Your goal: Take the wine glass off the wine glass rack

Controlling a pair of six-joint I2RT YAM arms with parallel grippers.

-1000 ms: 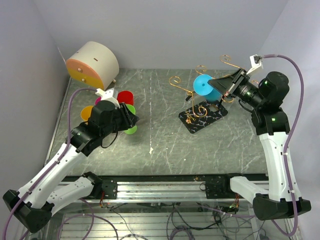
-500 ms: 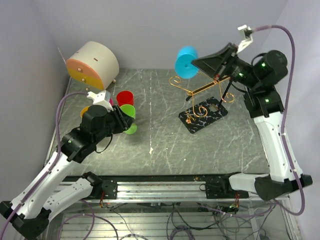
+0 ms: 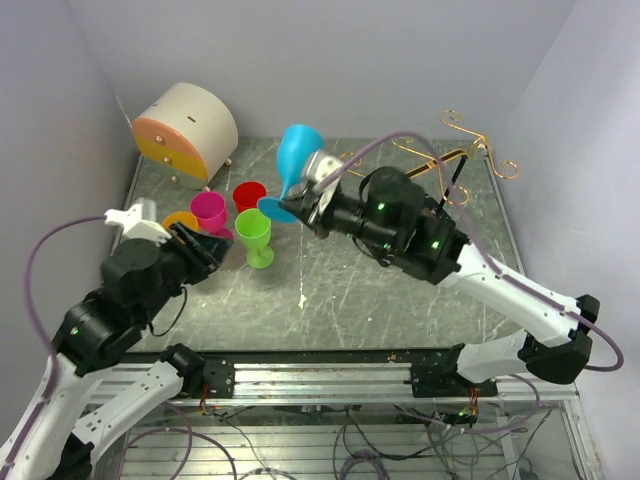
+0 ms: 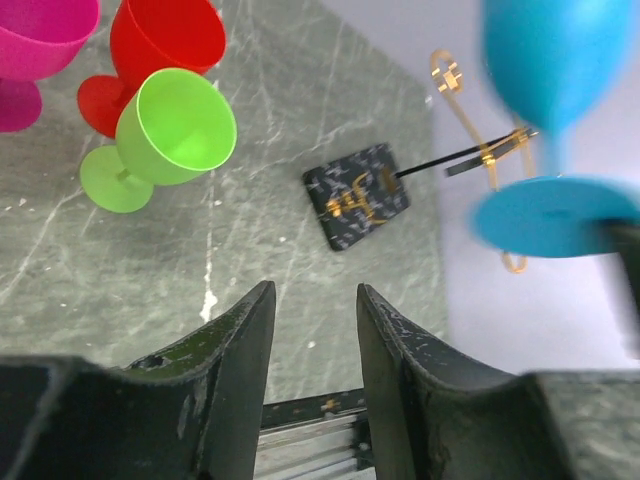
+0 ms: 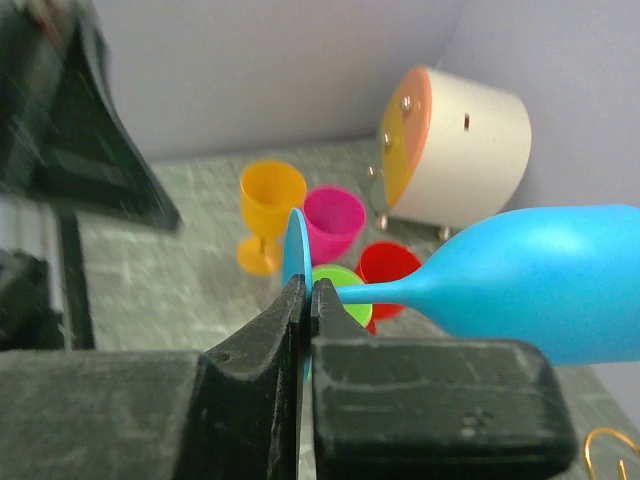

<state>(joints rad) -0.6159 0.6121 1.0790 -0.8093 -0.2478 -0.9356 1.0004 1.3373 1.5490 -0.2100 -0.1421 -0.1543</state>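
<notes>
My right gripper [image 3: 297,207] is shut on the foot disc of a blue wine glass [image 3: 298,150] and holds it in the air, stem level, bowl toward the back wall. In the right wrist view the jaws [image 5: 307,290] pinch the thin blue disc [image 5: 293,245], with the bowl [image 5: 540,275] at the right. The gold wire rack [image 3: 468,140] stands at the back right, and my arm hides its base. That black base [image 4: 357,195] shows in the left wrist view, with no glass on the rack's visible arms. My left gripper [image 4: 312,300] is open and empty above the near left of the table.
Green [image 3: 254,232], pink [image 3: 208,210], red [image 3: 249,193] and orange [image 3: 180,220] glasses stand upright at the left, just below the held glass. A round beige box with an orange face [image 3: 185,125] sits in the back left corner. Walls close in on three sides.
My right arm has swung the blue glass from above the rack leftward to over the coloured glasses. My left arm has drawn back toward the near left.
</notes>
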